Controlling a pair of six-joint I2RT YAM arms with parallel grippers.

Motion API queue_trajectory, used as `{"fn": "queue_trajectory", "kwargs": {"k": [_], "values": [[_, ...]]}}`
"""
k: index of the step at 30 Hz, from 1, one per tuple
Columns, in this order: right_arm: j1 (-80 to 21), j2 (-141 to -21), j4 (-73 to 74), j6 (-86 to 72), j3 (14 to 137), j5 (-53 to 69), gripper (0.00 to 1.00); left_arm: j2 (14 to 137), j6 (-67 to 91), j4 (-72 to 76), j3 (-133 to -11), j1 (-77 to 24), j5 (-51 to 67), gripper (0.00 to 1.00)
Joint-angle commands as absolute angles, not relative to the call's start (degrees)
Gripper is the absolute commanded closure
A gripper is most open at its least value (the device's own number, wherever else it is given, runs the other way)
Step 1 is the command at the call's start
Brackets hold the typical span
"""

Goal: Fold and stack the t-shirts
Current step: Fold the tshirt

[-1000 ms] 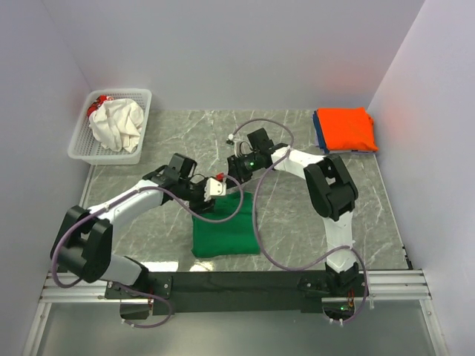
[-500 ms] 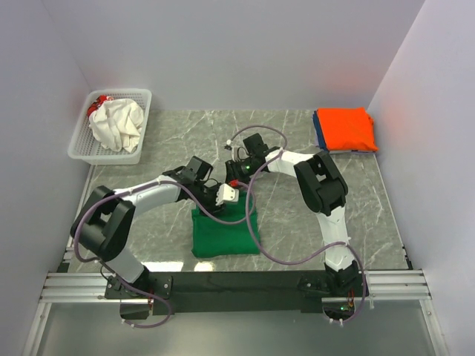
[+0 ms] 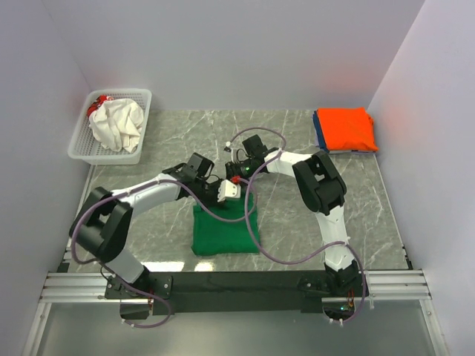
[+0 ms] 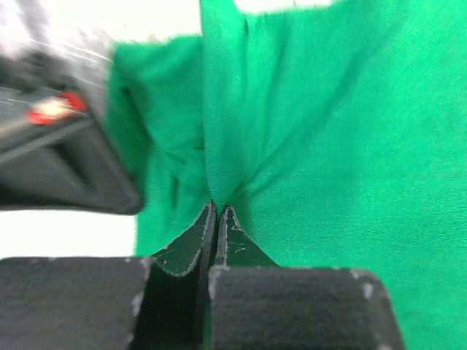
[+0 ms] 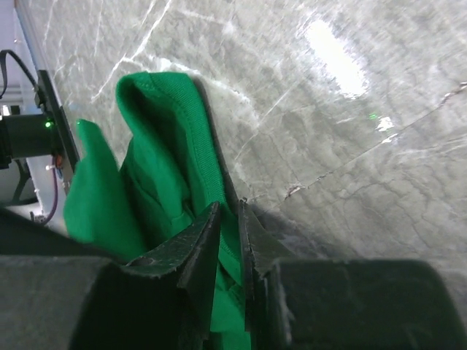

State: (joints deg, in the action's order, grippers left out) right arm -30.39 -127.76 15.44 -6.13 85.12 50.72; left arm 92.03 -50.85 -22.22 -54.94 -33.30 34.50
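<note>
From the top view you cannot make out either set of fingertips: the wrists and a looping cable (image 3: 256, 222) cover the far edge of the dark green t-shirt (image 3: 225, 231), which lies folded on the surface (image 3: 297, 141) in front of the arm bases. The blue t-shirt (image 3: 318, 133) shows only as a sliver under the orange t-shirt (image 3: 344, 127) at the far right. The wrist views give you what that view hides. The left gripper (image 4: 217, 210) is pinched tight on a raised fold of the green cloth. The right gripper (image 5: 229, 209) grips its hem, the narrow gap between the jaws filled with cloth. The left wrist picture is blurred at its upper left
</note>
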Motion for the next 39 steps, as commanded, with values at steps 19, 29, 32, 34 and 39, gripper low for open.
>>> {"fn": "queue_trajectory", "kwargs": {"k": [19,29,32,34,39], "values": [[-30.94,-132.36,20.74,-3.6,87.36,51.77,0.78,91.4,-55.02,-6.77,-54.67,-30.32,27.34,0.99],[-30.06,-132.89,23.9,-2.81,91.75,47.82,0.76,97.29,-56.25,-3.42,-53.52,-30.06,26.98,0.99],[-28.39,-131.93,25.48,-2.64,94.99,43.96,0.71,97.38,-56.6,-4.22,-53.35,-29.97,26.98,0.99],[-26.81,-130.44,26.1,-2.72,96.93,41.5,0.69,97.38,-56.69,-4.31,-53.0,-30.06,27.16,0.99],[-20.31,-125.25,26.45,-3.96,99.84,41.13,0.55,96.86,-55.03,-7.28,-55.19,-28.48,30.14,0.81]]}}
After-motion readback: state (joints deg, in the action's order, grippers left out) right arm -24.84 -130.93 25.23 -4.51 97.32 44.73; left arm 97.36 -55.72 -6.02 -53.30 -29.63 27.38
